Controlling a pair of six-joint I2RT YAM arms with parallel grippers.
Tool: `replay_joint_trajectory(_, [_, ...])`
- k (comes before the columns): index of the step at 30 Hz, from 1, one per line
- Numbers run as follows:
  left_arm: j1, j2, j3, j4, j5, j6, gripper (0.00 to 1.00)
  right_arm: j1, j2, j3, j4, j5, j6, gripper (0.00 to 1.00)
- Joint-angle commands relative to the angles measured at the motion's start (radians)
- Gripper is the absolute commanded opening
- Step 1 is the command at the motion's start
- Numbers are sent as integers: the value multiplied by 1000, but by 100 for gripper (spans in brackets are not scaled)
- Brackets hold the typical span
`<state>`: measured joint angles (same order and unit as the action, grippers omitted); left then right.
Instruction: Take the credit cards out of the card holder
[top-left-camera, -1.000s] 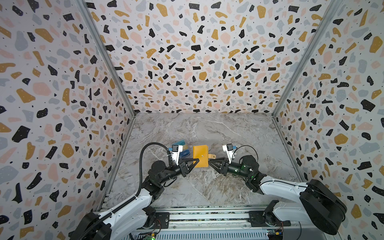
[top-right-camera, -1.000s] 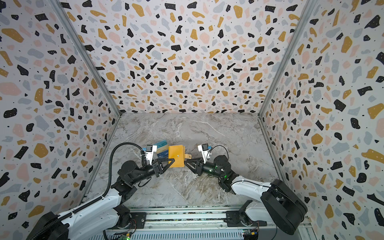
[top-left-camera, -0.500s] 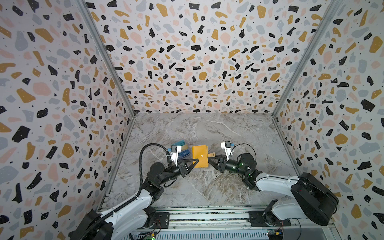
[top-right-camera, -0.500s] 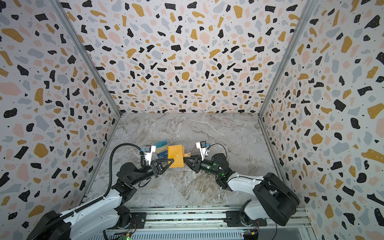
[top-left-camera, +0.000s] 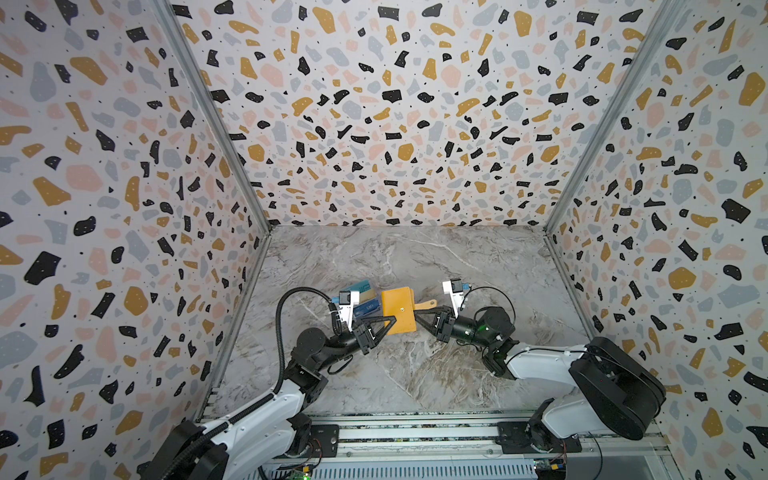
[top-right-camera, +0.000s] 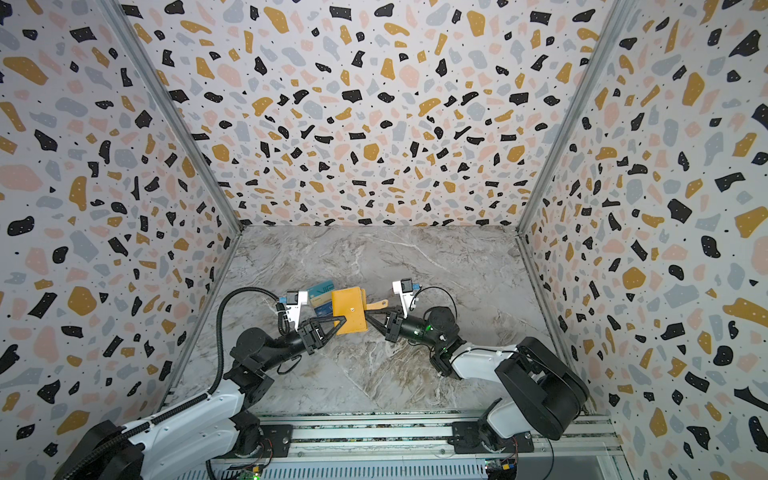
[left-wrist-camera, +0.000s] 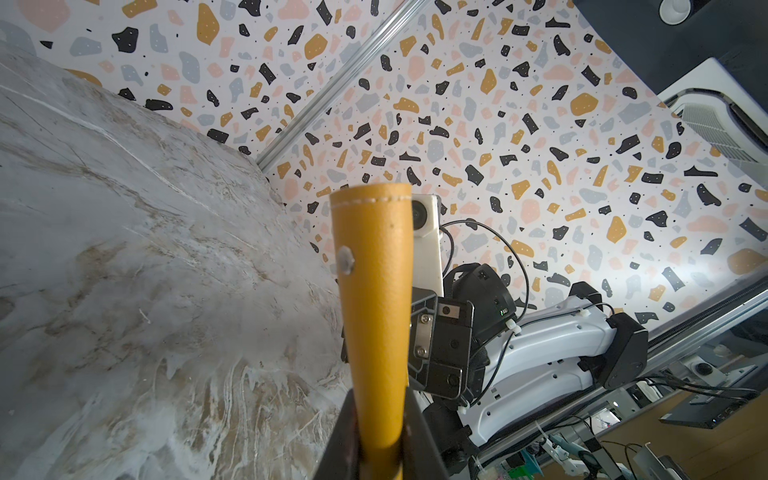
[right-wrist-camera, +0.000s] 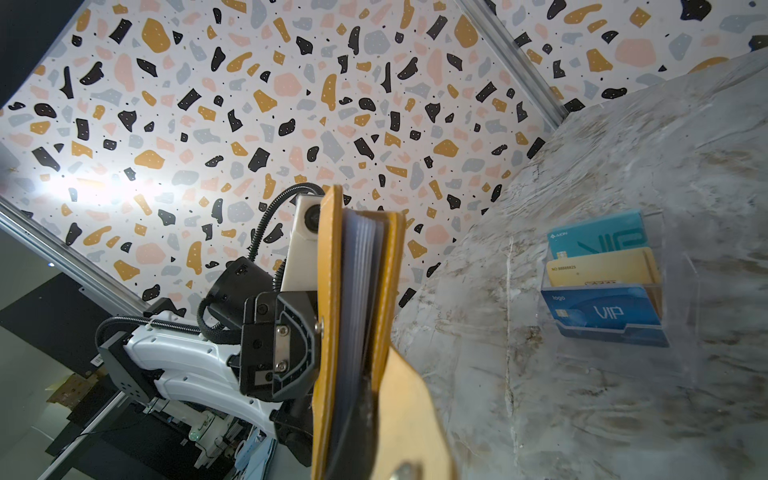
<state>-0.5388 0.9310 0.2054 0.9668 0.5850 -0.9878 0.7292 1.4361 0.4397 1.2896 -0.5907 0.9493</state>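
Teal, blue credit cards (right-wrist-camera: 598, 239) — lettered "VIP".

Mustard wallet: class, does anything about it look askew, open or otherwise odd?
The mustard wallet is pinched at opposite edges by the left gripper and right gripper; its snap tab sticks out unfastened and its covers gape, showing the sleeves.

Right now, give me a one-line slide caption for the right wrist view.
Yellow wallet pinched edge-on by left fingers and right fingers; teal, gold and blue credit cards sit in the clear stand.
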Motion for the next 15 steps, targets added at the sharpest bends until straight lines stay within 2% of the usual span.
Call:
replay_joint_trajectory(1, [-1, -23, 2, -27, -8, 29, 18, -2, -14, 31, 74, -2, 11, 2])
replay_joint_trajectory(3, [-1, -43, 26, -127, -29, 72, 26, -4, -20, 27, 60, 3, 5, 0])
replay_joint_trajectory(7, [-1, -105, 83, -385, -107, 214, 52, -8, -44, 15, 6, 32, -12, 0])
replay_joint_trajectory(9, [-1, -142, 103, -492, -155, 274, 61, -10, -60, 14, -31, 51, -29, 0])
replay_joint_trajectory(12, [-1, -187, 131, -613, -213, 336, 68, -10, -81, 22, -114, 73, -65, 0])
replay_joint_trajectory(15, [-4, -210, 157, -692, -255, 372, 70, -10, -92, 25, -170, 83, -90, 0])
